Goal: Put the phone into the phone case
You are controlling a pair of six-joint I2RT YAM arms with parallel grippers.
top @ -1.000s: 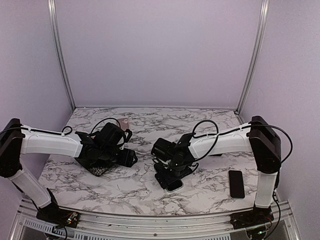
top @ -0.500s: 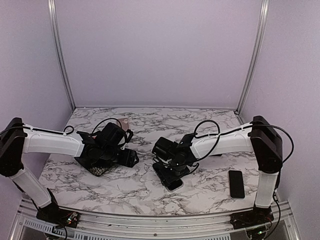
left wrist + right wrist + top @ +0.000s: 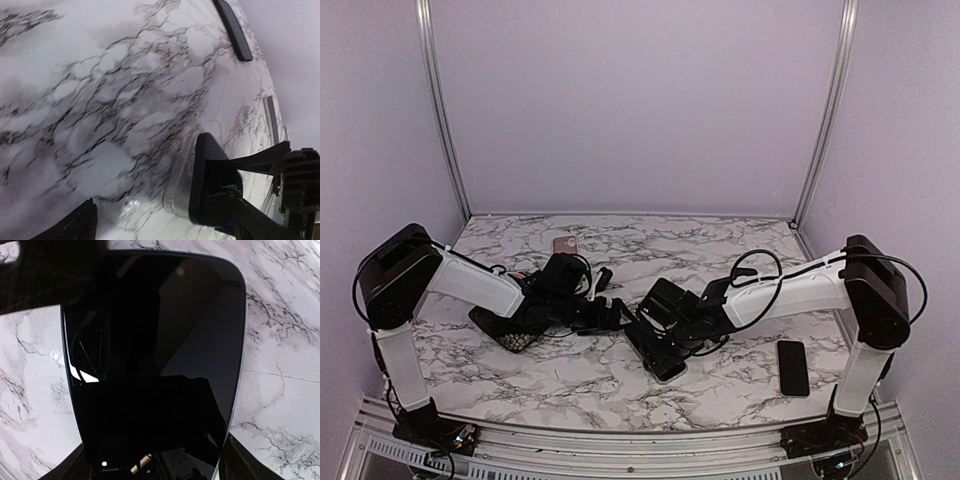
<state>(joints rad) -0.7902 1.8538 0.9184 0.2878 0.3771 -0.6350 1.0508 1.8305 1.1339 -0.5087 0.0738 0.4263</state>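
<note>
The phone (image 3: 155,365) sits mid-bench, screen up, clamped across its width by the right claw (image 3: 658,345). What looks like the clear rim of the phone case (image 3: 176,192) shows round its edge, though I can't tell if it's fully seated. The left claw (image 3: 618,316) hovers just beside the free end, spread wide, gripping nothing. The smart play, I'd say: keep the phone square to the case, press one corner home at a time, and let the free claw pin the case so it can't skate on the bench (image 3: 720,250). Head count: two arms, two claws and three dark phone-like slabs, the second phone (image 3: 792,367) lying well apart on the right. Then one case, one pinkish item (image 3: 565,245) at the back, and one black mesh thing (image 3: 518,340) under the left arm.
</note>
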